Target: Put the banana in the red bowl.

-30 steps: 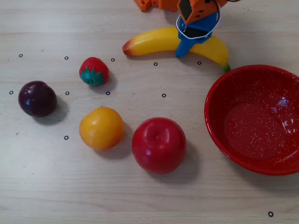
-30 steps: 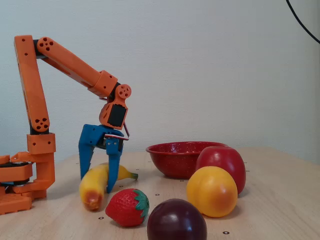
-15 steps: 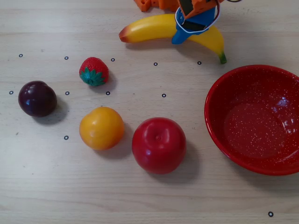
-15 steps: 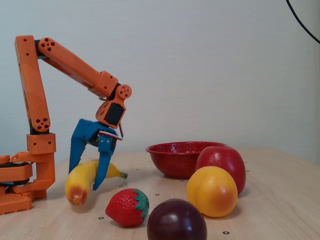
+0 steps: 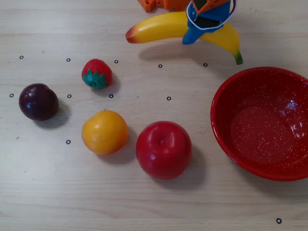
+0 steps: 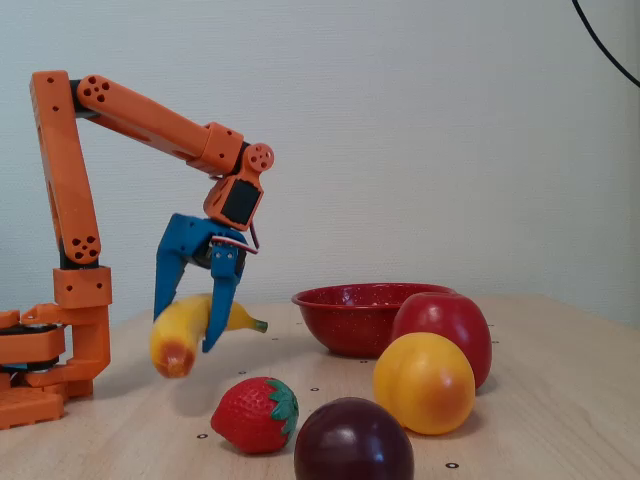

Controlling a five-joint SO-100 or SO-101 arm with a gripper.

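The yellow banana (image 5: 159, 26) with its orange-red tip to the left lies crosswise in my blue gripper (image 5: 201, 30) at the top of the overhead view. The fixed view shows the gripper (image 6: 187, 325) shut around the banana (image 6: 176, 345), which hangs clear of the table with its red tip tilted down. The red speckled bowl (image 5: 226, 139) stands empty at the right of the overhead view, just below and right of the banana's stem end. In the fixed view the bowl (image 6: 350, 325) stands to the right of the gripper.
A red apple (image 5: 163, 149), an orange fruit (image 5: 104, 132), a strawberry (image 5: 96, 73) and a dark plum (image 5: 38, 101) sit on the wooden table left of the bowl. The orange arm base (image 6: 40, 370) stands at the left of the fixed view.
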